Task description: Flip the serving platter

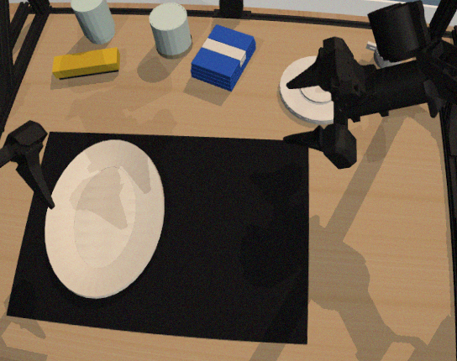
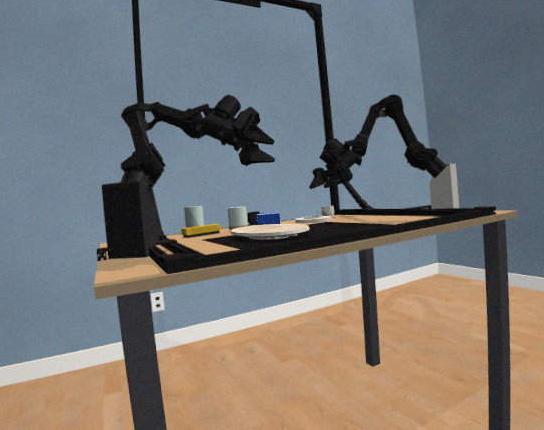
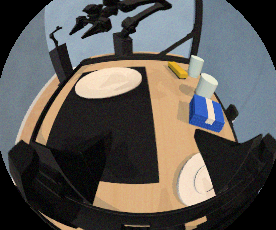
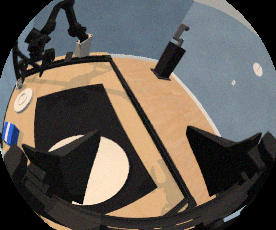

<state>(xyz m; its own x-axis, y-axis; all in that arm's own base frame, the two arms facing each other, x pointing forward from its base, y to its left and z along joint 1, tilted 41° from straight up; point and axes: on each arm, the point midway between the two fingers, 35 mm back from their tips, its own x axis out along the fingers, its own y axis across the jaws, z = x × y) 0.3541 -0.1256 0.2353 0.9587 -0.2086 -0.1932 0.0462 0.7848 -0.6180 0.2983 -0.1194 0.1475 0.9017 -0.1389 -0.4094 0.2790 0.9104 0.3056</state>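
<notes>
The cream oval serving platter [image 1: 105,217] lies flat on the left part of the black drying mat [image 1: 168,235], with its oval centre showing upward. It also shows in the right wrist view [image 4: 103,170] and, far off, in the left wrist view [image 3: 108,83]. My right gripper [image 1: 25,172] is open and empty, raised above the platter's left rim; the exterior view shows it [image 2: 272,151] well above the table. My left gripper [image 1: 286,112] is open and empty, held over the small white plate [image 1: 311,90] near the mat's far right corner.
At the back stand two pale cylinders [image 1: 93,14] [image 1: 170,28], a yellow block [image 1: 86,63] and a blue box [image 1: 223,56]. Black rails [image 1: 451,151] run along the table edges, with frame posts [image 1: 4,38] at the corners and a small camera block [image 1: 231,4].
</notes>
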